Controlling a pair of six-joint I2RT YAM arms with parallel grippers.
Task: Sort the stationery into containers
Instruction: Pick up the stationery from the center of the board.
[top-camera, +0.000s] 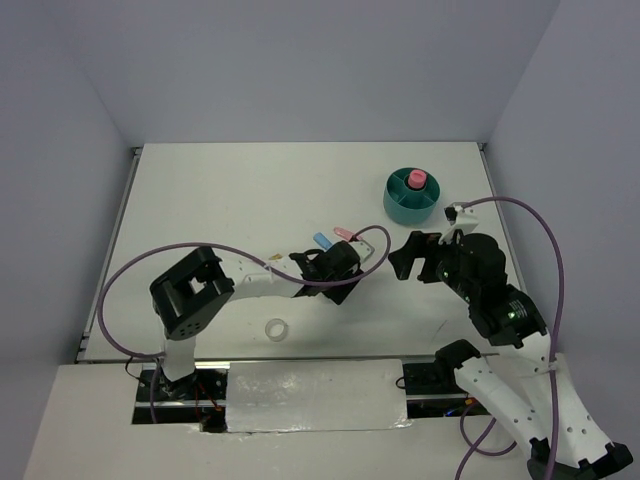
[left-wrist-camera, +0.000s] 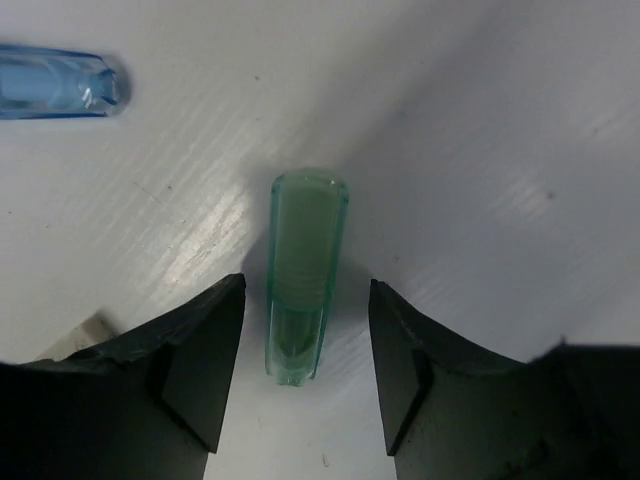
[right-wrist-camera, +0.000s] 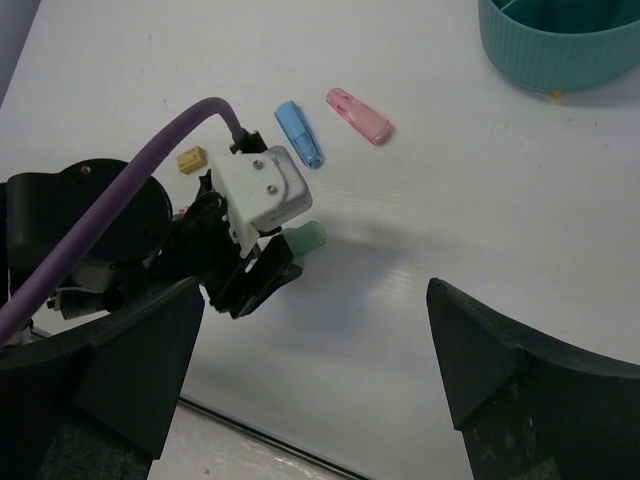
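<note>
A green stick (left-wrist-camera: 305, 275) lies flat on the white table between the fingers of my left gripper (left-wrist-camera: 305, 370), which is open and not touching it. It also shows in the right wrist view (right-wrist-camera: 307, 238) poking out of the left gripper (right-wrist-camera: 255, 275). A blue stick (top-camera: 322, 241) and a pink stick (top-camera: 346, 233) lie just beyond the left gripper (top-camera: 350, 268). A tan block (right-wrist-camera: 191, 158) lies to their left. A clear ring (top-camera: 276, 328) lies near the front. The teal organizer (top-camera: 398, 203) holds the pink tube (top-camera: 416, 180) in its centre cup. My right gripper (top-camera: 412, 256) is open and empty, above the table.
The left arm's purple cable (right-wrist-camera: 120, 200) loops over the table behind its wrist. The right arm's purple cable (top-camera: 540, 225) arcs near the table's right edge. The table's front edge (right-wrist-camera: 260, 435) runs close below the grippers.
</note>
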